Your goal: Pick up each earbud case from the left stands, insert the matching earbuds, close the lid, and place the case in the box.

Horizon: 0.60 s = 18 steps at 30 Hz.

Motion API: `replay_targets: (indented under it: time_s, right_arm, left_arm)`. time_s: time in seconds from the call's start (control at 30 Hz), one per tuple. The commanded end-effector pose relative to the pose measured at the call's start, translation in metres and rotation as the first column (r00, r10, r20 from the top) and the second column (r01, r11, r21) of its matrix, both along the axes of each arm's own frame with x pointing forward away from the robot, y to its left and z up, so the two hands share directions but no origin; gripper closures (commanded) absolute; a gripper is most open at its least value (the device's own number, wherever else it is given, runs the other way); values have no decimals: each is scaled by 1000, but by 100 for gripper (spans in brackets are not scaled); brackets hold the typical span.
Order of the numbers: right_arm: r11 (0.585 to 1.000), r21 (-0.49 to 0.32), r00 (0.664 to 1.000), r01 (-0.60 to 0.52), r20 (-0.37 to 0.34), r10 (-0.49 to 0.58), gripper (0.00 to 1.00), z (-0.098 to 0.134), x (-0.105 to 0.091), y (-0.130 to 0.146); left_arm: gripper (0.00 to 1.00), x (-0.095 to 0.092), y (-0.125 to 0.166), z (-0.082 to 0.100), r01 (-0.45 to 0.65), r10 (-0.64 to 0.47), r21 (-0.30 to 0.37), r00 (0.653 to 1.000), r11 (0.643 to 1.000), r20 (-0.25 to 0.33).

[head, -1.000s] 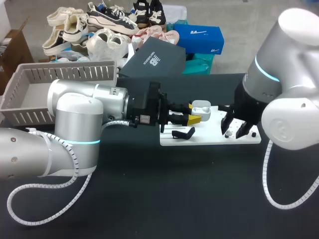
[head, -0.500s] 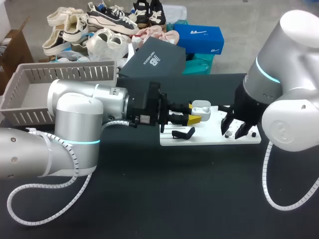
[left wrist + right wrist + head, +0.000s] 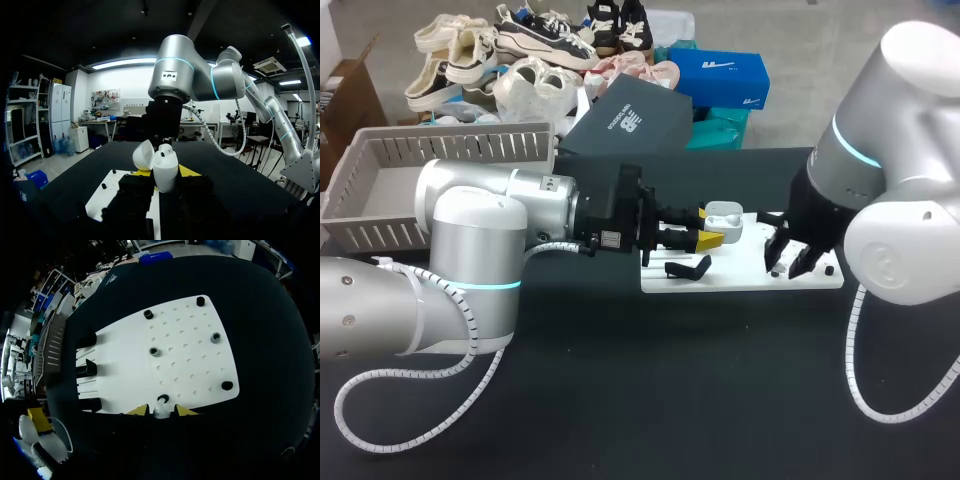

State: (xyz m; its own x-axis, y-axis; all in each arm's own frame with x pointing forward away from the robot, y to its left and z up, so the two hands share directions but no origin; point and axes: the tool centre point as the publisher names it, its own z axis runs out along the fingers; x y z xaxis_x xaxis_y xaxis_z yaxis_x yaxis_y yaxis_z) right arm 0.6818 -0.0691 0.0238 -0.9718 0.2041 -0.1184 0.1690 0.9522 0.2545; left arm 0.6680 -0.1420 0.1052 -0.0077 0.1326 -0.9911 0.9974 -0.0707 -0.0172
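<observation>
Head view spotter: Your left arm comes in from the left, level over the black table (image 3: pixel 620 400). Your left gripper (image 3: pixel 712 238) is clamped on the white earbud case (image 3: pixel 723 213). You're holding it upright above the left end of the white board (image 3: pixel 740 277), with its lid open.

Wrist view spotter: Agreed. In your left wrist view the earbud case (image 3: pixel 165 167) is pinched from both sides by the left gripper (image 3: pixel 165 186). Its lid (image 3: pixel 144 155) is tipped back, and something small and white pokes up from the body.

Head view spotter: A black stand (image 3: pixel 688 268) rests on the board just below your case. The grey basket (image 3: pixel 380 150) sits well apart, at the far left of the table.

Wrist view spotter: Your right gripper (image 3: pixel 788 260) points down over the right end of the board. In your right wrist view a white earbud (image 3: pixel 159 413) sits directly at the front of that right gripper (image 3: pixel 161 410), at the near edge of the board (image 3: pixel 125 355).

Head view spotter: Is your right claw gripping it?

Wrist view spotter: You can't tell from these views. Several black pegs (image 3: pixel 154 351) dot the board ahead of it, and black stands (image 3: pixel 87 367) line the end nearer your case.
</observation>
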Motion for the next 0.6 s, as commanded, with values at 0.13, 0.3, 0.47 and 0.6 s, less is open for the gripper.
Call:
replay_targets:
  time_s: [0.13,0.3,0.47,0.6]
  right_arm:
    - [1000,-2,1000,1,2,-1,74,0,1,0]
    - [1000,-4,1000,0,-1,0,81,-1,1,0]
    - [1000,-4,1000,1,-2,-1,90,-1,1,0]
    - [1000,-2,1000,2,0,-2,100,1,1,0]
  left_arm:
    - [100,0,0,-1,0,0,0,1000,1000,1]
    - [100,0,0,-1,0,0,0,1000,1000,1]
    - [100,0,0,-1,0,0,0,1000,1000,1]
    - [100,0,0,-1,0,0,0,1000,1000,1]
